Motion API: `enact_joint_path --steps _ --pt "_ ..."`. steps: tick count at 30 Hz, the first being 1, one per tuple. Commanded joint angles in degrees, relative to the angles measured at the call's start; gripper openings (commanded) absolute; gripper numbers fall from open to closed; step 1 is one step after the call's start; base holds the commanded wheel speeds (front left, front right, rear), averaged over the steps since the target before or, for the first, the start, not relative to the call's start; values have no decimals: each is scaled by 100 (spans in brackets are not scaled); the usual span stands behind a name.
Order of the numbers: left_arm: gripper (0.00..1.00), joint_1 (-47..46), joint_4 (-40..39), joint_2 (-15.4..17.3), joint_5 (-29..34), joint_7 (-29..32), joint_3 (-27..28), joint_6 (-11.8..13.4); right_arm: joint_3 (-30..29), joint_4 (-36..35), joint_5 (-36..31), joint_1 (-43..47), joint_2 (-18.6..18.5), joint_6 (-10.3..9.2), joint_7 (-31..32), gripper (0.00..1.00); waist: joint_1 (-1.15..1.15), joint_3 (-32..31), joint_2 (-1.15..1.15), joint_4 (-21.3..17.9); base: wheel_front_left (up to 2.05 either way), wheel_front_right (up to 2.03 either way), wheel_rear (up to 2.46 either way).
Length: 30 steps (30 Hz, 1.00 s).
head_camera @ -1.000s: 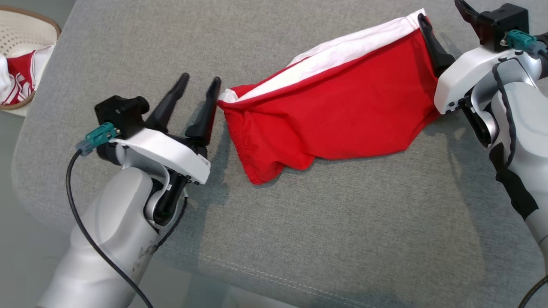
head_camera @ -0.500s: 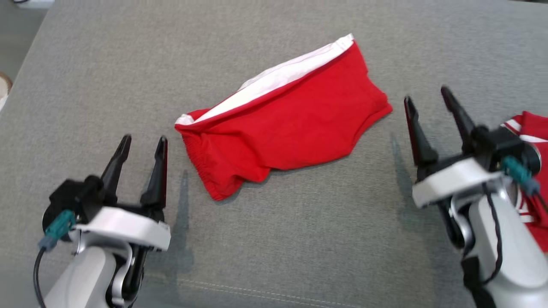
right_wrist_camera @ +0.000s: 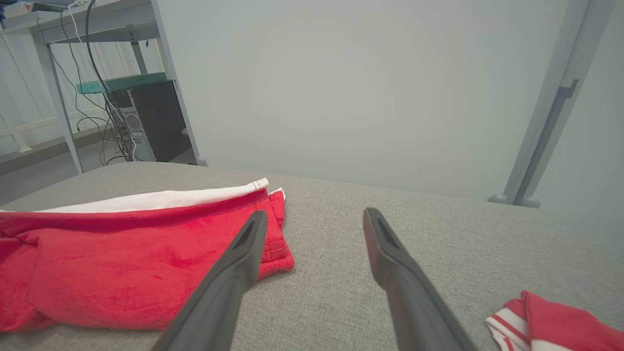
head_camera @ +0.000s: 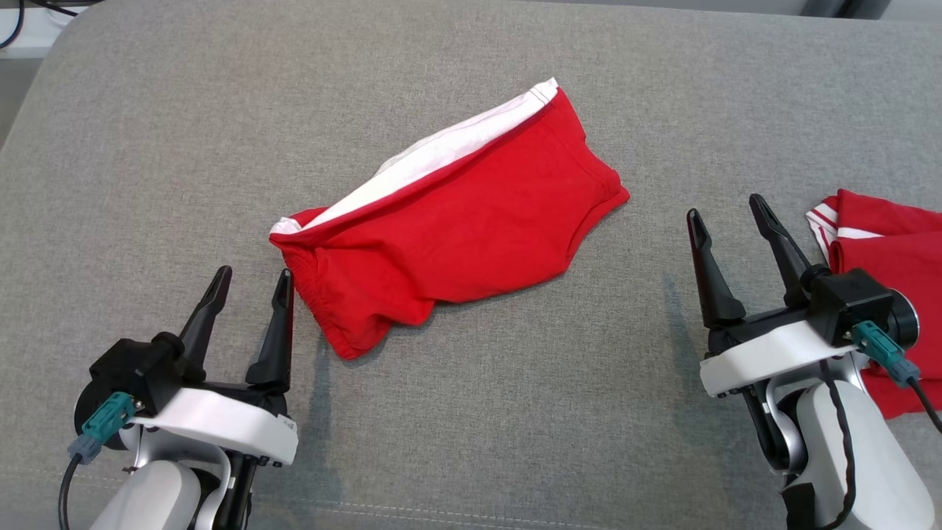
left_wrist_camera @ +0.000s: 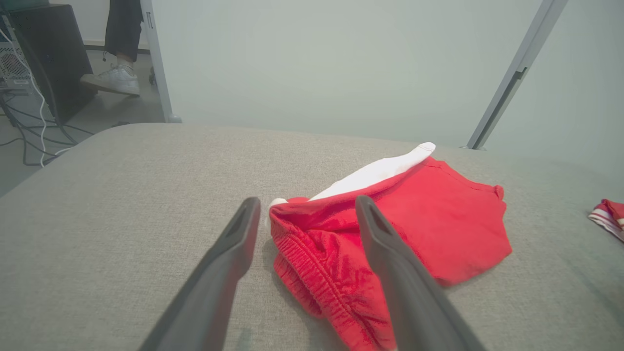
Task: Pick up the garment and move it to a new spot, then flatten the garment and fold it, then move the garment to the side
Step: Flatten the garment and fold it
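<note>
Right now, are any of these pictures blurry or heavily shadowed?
Head view: sharp, even light, soft shadows beside the left gripper and right gripper on the grey cushion. Left wrist view: near fingers soft, red shorts crisp. Right wrist view: the same.

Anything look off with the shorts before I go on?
The red shorts lie diagonally and not flat: the waistband end near the left gripper is bunched, with white fabric showing along the far edge. No damage visible.
</note>
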Motion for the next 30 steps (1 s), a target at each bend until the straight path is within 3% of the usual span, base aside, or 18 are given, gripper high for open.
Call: enact_joint_path --steps 1,6,11,19,30 --pt "100 -63 -178 179 -2 17 205 60 95 -171 12 48 37 -1 -58 100 0 -2 0 4 0 0 0" --pt "100 -276 -132 21 -170 143 217 68 69 40 14 -302 12 -1 -16 100 0 124 0 132 0 0 0" --pt "100 -790 281 -310 -488 273 209 -109 298 620 -48 -1248 -272 -1 329 100 0 356 0 391 0 0 0" --pt "100 -1599 1601 -1028 -1022 502 -98 -807 1145 2236 164 -2663 -544 -1 1022 100 0 770 0 876 0 0 0" --pt "100 -2217 2851 -1520 -1377 627 -321 -1560 2034 3439 995 -3299 -443 -1 1598 100 0 930 0 920 0 0 0"
